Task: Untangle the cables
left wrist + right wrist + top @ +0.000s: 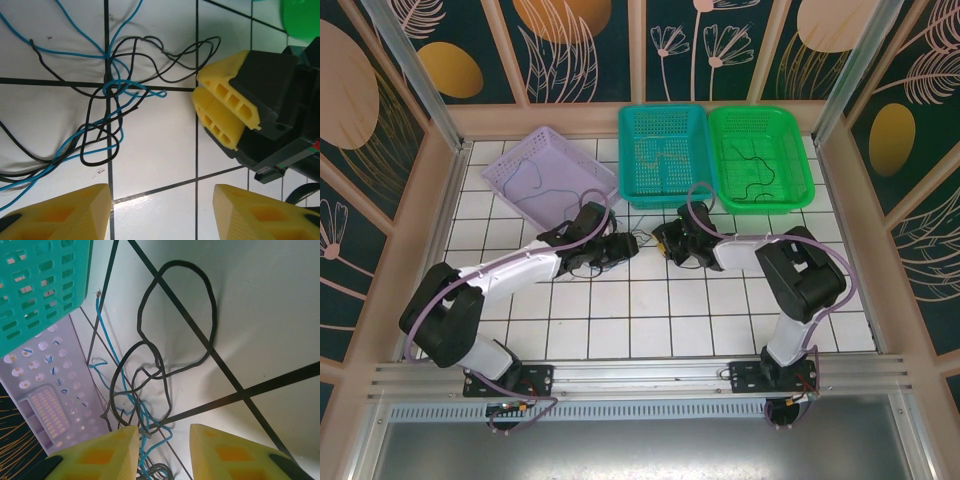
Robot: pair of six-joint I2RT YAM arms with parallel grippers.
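Left gripper (162, 200) part open, yellow fingers (65, 212) far apart at the bottom of the left wrist view, bare white tile between them, touching nothing. The cables (107, 90) are a blue and black tangle on the table (650, 320), just ahead of the left gripper's tips and off to its left-hand finger side; the knot sits on a grout line and loose ends trail off the frame edge. Right gripper (196, 89) faces in from the other side, jaws nearly together, and a black loop of the tangle (210, 50) lies just off its tips. In the right wrist view the right gripper (164, 432) shows a narrow gap between its fingers (100, 455). Blue and black strands run down into that gap along the inner edge of one finger; cannot tell if any strand touches the pads, and nothing looks clamped. A big black loop (210, 315) lies flat on the tile ahead of it. In the top view both grippers meet nose to nose mid-table, left gripper (630, 245) and right gripper (660, 245), with the tangle (645, 240) between them. Three baskets stand at the far edge: the lilac basket (490, 175) with blue strands, the teal basket (630, 150) with a pale strand (665, 155), and the green basket (805, 170) with a black strand (760, 180).
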